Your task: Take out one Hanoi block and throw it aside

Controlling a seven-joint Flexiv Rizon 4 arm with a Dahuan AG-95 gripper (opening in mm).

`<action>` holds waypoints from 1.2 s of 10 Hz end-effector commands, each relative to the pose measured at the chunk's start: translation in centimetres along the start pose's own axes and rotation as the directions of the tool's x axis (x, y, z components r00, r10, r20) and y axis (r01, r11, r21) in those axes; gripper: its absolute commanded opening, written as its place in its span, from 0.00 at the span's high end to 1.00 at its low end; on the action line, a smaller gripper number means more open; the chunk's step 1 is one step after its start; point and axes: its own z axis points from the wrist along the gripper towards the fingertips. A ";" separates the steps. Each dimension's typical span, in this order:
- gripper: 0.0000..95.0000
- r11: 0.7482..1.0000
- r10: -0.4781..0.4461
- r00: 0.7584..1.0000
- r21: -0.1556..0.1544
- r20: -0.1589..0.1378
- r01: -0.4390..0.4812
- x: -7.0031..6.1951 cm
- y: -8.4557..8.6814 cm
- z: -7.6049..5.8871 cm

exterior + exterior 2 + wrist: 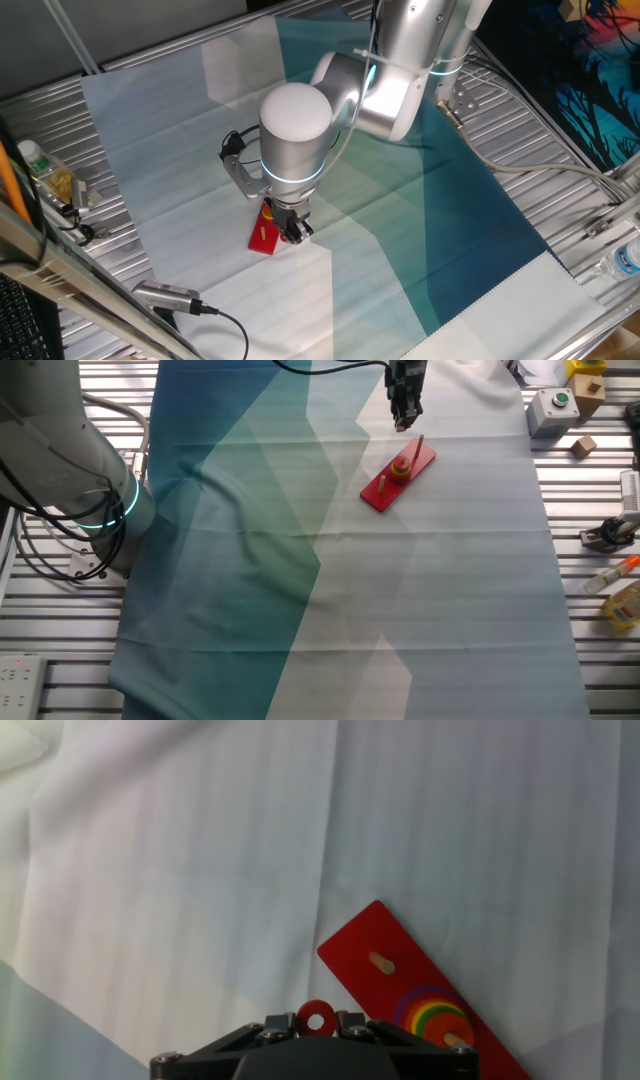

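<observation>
In the hand view a tiny red round Hanoi block [316,1018] with a white centre hole sits clamped between my gripper's two dark fingers [351,1021]. My gripper [316,1022] is shut on it, lifted above the white cloth, left of the red peg board [400,975]. The board carries a stack of coloured rings [432,1017] on one peg and a bare peg [379,961]. In the other fixed view my gripper [403,422] hangs just above and beyond the board [398,476]. In one fixed view the gripper [293,231] is just right of the board [263,234].
A white and teal cloth [300,560] covers the table. At the right edge lie a grey box with a green button [553,410], wooden blocks [585,445] and a bottle [625,603]. A cable and a camera [170,297] sit at the front left.
</observation>
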 end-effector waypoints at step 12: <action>0.60 1.000 -0.007 1.000 0.008 -0.017 0.007 -1.2 -0.5 -2.7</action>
